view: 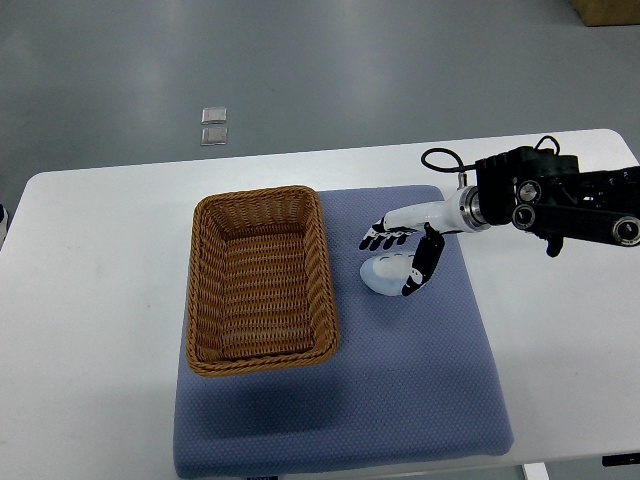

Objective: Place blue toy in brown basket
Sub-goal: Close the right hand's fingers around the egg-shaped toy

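Note:
A pale blue rounded toy (383, 274) lies on the blue mat (400, 400), just right of the brown wicker basket (259, 280). The basket is empty and stands on the left part of the mat. My right hand (398, 256) comes in from the right edge and hovers over the toy. Its fingers (378, 238) reach past the toy's far side and its thumb (420, 270) sits at the toy's right side. The fingers are spread and not closed on the toy. The left arm is out of view.
The mat lies on a white table (90, 300). Two small clear squares (213, 125) lie on the grey floor beyond the table's far edge. A cable (440, 160) loops above my right wrist.

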### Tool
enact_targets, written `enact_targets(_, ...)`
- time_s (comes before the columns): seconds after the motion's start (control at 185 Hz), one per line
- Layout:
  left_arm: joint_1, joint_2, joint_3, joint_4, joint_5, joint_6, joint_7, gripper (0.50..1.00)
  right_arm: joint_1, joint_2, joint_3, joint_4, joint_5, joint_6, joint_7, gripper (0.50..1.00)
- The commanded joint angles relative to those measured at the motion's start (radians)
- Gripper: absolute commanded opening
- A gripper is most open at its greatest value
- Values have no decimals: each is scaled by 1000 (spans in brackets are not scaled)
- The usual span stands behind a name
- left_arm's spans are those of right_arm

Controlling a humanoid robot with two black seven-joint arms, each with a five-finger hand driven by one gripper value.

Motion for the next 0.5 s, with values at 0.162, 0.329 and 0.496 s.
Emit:
enact_targets(0.162,1,0,0,3,0,0,0,1000,-37,11,1,-4,-28,-24,-4,834)
enact_targets(0.329,0,0,0,0,0,0,0,1000,-60,15,3,-19,-34,-38,-4,778)
enact_targets(0.496,1,0,0,0,0,0,0,1000,-68,17,1,-27,-75,-52,-4,560)
